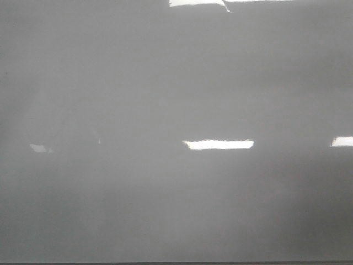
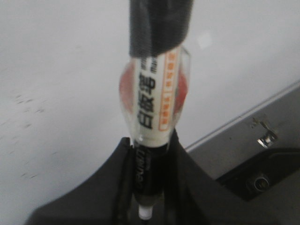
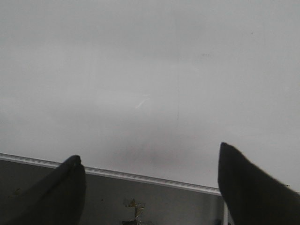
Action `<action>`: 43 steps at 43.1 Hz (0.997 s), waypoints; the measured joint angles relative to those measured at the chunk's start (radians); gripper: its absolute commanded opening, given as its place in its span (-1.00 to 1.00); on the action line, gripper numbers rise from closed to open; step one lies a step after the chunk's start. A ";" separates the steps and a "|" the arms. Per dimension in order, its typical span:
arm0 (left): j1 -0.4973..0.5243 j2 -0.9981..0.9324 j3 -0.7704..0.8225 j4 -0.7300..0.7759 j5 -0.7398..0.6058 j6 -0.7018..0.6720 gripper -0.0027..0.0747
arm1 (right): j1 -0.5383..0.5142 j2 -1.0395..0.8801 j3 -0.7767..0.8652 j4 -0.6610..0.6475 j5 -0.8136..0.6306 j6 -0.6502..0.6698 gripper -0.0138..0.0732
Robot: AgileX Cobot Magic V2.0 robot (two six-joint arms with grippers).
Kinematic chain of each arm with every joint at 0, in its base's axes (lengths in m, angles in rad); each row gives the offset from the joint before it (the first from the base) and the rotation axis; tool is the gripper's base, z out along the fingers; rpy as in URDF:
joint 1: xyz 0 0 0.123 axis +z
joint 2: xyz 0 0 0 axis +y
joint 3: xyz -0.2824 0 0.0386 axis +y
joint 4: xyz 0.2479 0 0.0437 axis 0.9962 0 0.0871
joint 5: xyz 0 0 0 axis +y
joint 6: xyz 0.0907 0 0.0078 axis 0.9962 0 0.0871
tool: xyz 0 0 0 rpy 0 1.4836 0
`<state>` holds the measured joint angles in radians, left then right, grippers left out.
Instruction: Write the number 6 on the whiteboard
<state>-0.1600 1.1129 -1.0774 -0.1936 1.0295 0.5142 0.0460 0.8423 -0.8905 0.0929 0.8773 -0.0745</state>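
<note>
The whiteboard [image 1: 165, 83] fills the whole front view as a glossy grey sheet, crossed by bright rectangular light reflections [image 1: 218, 144] and ending in a dark strip along its lower edge. No written digit can be made out on it in any view — only faint specks and scuffs show on its surface in the left wrist view.

Over the board, the left gripper [image 2: 149, 154] has its dark fingers [image 2: 105, 180] pinched on a whiteboard marker [image 2: 152, 103]. The marker has a white barrel printed with black characters and an orange band, a black section between the fingers, and a small white end at the lower edge of the picture. Beside it, the board's pale metal rim [image 2: 243, 115] borders a dark ledge carrying a small metal clip [image 2: 266, 137].

The right gripper [image 3: 150, 187] hangs over the same board with its two black fingers [image 3: 248, 187] spread wide and nothing between them — the rim runs just beneath, with a scrap of debris [image 3: 133, 204] on the ledge.
</note>
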 measured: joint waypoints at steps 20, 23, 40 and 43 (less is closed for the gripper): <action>-0.425 0.195 -0.025 -0.043 0.027 0.206 -0.98 | 0.184 0.115 -0.052 0.109 0.090 -0.262 0.70; -0.470 0.223 -0.041 -0.043 0.023 0.213 -0.98 | 0.233 0.138 -0.059 0.120 0.099 -0.339 0.70; -0.630 0.275 -0.088 -0.003 -0.001 0.290 -0.98 | 0.479 0.251 -0.070 0.363 0.113 -0.753 0.70; -0.651 0.275 -0.088 -0.003 -0.012 0.297 -0.98 | 0.498 0.263 -0.070 0.411 0.081 -0.810 0.70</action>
<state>-0.8111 1.3883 -1.1651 -0.1965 1.0179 0.8117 0.5440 1.1057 -0.9610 0.5040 0.9588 -0.8848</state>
